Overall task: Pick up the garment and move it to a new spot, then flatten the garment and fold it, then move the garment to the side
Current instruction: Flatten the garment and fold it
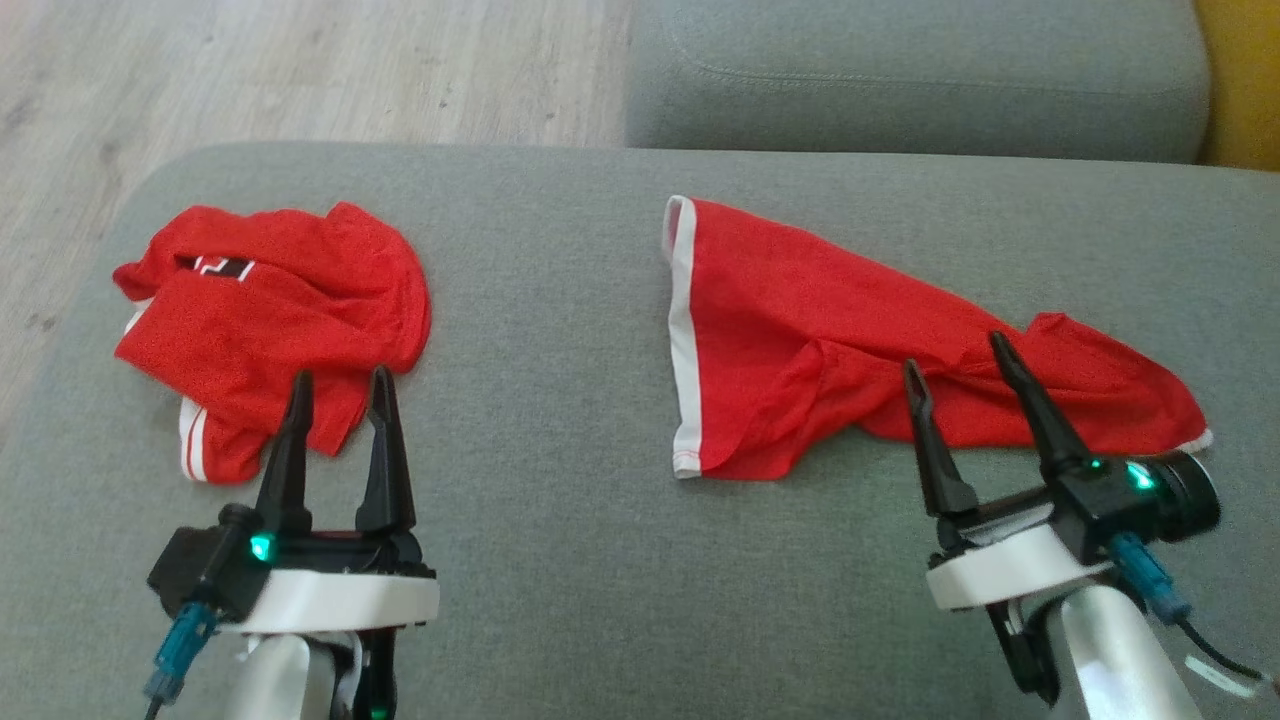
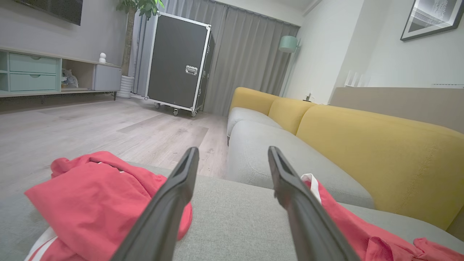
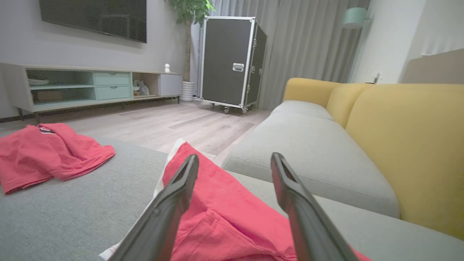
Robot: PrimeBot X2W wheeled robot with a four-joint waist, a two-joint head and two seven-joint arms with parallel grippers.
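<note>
- Standing wide apart, the fingers of the right gripper [image 1: 953, 352] pinch nothing. Their tips sit over the rumpled near part of the red garment [image 1: 780, 320], and I cannot tell whether they touch the cloth.
- The left gripper [image 1: 341, 375] is likewise spread and empty, with its tips over the near edge of a second red garment [image 1: 270, 310], which is crumpled in a heap.
- The red garment lies partly spread on the right half of the grey seat cushion [image 1: 550, 420]. Its white-banded hem [image 1: 682, 330] runs straight toward the robot, and its right end tapers into folds close to the cushion's right side.
- Bare cushion separates the two garments, which are well apart, and more lies nearer the robot than both.
- The cushion's left edge rounds off to a pale wooden floor [image 1: 300, 70]. Behind it sits another grey cushion [image 1: 900, 80], with a yellow backrest [image 3: 406, 137] alongside.
- Both garments look thin and matte; the cushion is coarse woven fabric, softly rounded.
</note>
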